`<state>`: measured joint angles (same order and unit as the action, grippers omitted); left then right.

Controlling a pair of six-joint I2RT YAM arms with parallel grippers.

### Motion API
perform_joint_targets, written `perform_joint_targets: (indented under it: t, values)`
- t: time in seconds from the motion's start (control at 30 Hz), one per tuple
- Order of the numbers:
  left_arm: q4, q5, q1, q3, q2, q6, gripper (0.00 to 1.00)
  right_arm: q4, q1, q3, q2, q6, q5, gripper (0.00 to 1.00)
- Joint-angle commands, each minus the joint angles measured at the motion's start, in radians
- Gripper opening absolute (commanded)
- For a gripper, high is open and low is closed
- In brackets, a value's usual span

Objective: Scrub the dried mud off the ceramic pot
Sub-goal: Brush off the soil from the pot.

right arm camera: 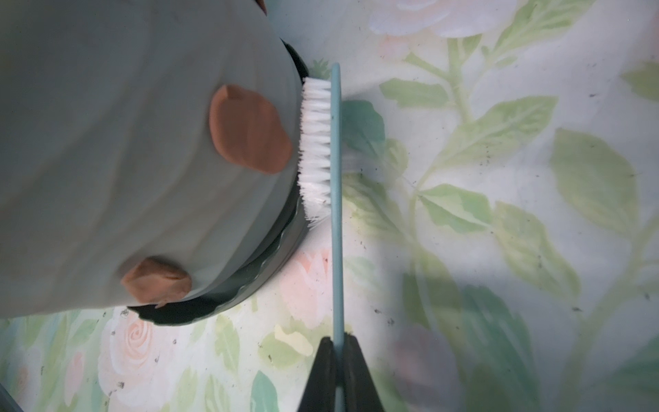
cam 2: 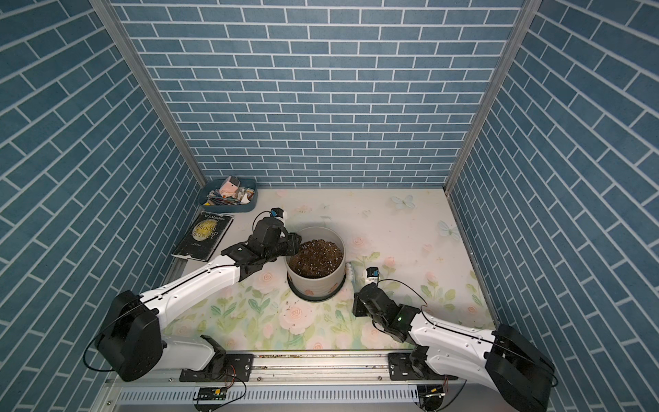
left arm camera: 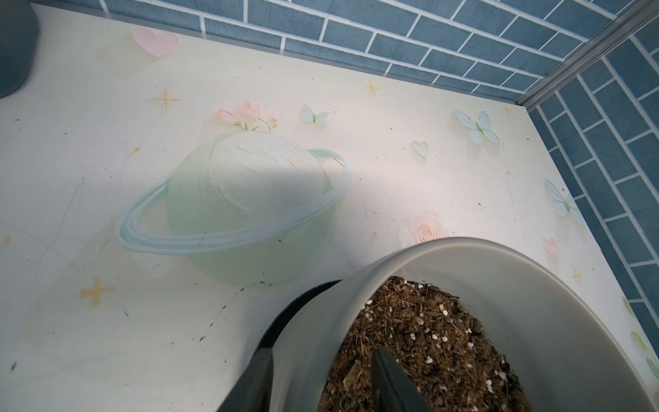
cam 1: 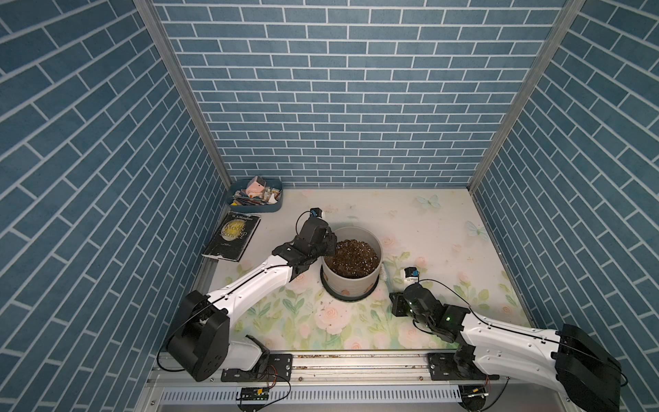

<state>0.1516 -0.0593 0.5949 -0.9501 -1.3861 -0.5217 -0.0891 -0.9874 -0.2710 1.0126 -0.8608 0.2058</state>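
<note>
Right pincer [right arm camera: 337,344] is clenched on the thin handle of the teal brush [right arm camera: 336,249], low beside the ceramic pot [right arm camera: 124,149]. The pot stands on its black saucer [right arm camera: 274,249] near the middle of the bench [right arm camera: 517,89] and is filled with potting soil [left arm camera: 428,339]. The white bristles [right arm camera: 315,142] are turned toward the pot and touch it at the foot of the wall, by the saucer edge. The dried mud [right arm camera: 249,132] sits on the grey wall just beside the bristles, not under them. A second blob [right arm camera: 157,280] is further along the same wall, close to the saucer. Both look whole, so I judge that the scrubbing step is in hand but no mud is loosened yet.

On the opposite side of the pot the left pincer [left arm camera: 322,360] has one finger outside the wall and one inside, above the soil. Its jaws stand apart, but whether they press the wall I cannot tell.

The next move calls for bringing the bristles over the bigger blob and rubbing along the wall with firm pressure, while the pot is kept from sliding or turning.

Much is hidden. In both top views the brush handle is mostly hidden by the right hand, and the right pincer is covered by its own wrist. The back of the outer wall is hardly shown anywhere. At the edge of the right wrist view a reddish scrap [right arm camera: 262,5] is cut off; it may be a third blob.
</note>
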Motion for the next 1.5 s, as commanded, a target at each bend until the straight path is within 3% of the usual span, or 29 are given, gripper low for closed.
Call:
perform_joint_targets:
  t: [0.0, 0.57, 0.87, 1.13, 1.3, 1.47]
  values:
    - [-0.005, -0.006, -0.003, -0.006, 0.009, 0.017, 0.47, -0.029, -0.017, -0.033, 0.007, -0.032, 0.007, 0.00]
    - [-0.004, -0.015, -0.004, 0.007, 0.013, 0.015, 0.40, -0.010, -0.034, -0.027, -0.159, -0.086, 0.008, 0.00]
    - [0.003, -0.020, -0.003, 0.007, 0.013, 0.015, 0.40, 0.155, -0.027, -0.040, -0.238, -0.097, 0.081, 0.00]
    - [0.002, -0.020, -0.003, 0.009, 0.016, 0.009, 0.39, 0.223, -0.022, -0.057, -0.117, -0.120, 0.118, 0.00]
    - [0.001, -0.019, -0.004, 0.008, 0.018, 0.009, 0.39, 0.115, -0.043, -0.085, 0.029, -0.093, 0.056, 0.00]
    - [0.000, -0.023, -0.003, 0.014, 0.024, 0.009, 0.39, -0.001, -0.057, -0.075, 0.009, -0.074, 0.022, 0.00]
